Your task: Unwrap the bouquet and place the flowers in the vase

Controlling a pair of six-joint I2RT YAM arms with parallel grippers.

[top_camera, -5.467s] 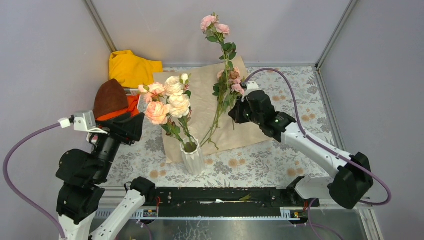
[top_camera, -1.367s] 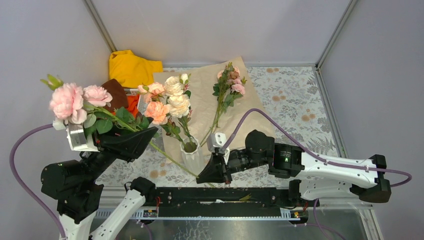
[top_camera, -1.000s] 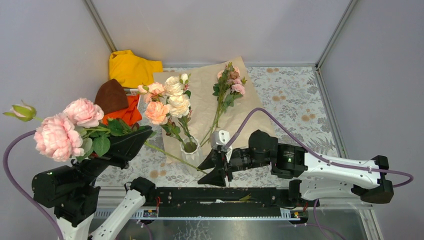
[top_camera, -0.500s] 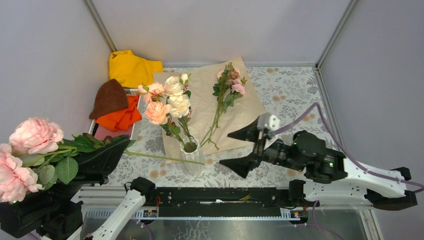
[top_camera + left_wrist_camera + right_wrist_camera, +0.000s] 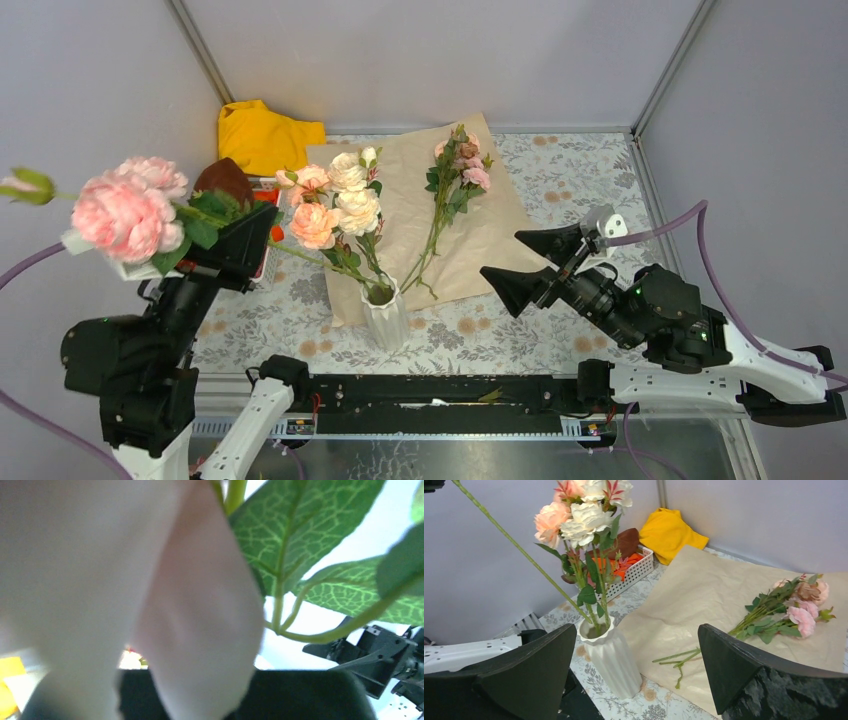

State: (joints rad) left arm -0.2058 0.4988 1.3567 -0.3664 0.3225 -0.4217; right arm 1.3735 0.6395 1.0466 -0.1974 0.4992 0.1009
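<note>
The left claw (image 5: 258, 228) is pinched on a long pink rose (image 5: 125, 212), its blooms held high to the left. Its green stem (image 5: 320, 263) slants down to the white vase (image 5: 385, 318), the tip at or just inside the mouth, beside the peach and cream roses (image 5: 345, 205) standing there. The right claw (image 5: 535, 264) hangs spread wide and empty, right of the vase. The step in hand looks like seating this stem: lower it deeper, then let go. Some sprigs lie on the flattened paper (image 5: 490, 225), probably next.
</note>
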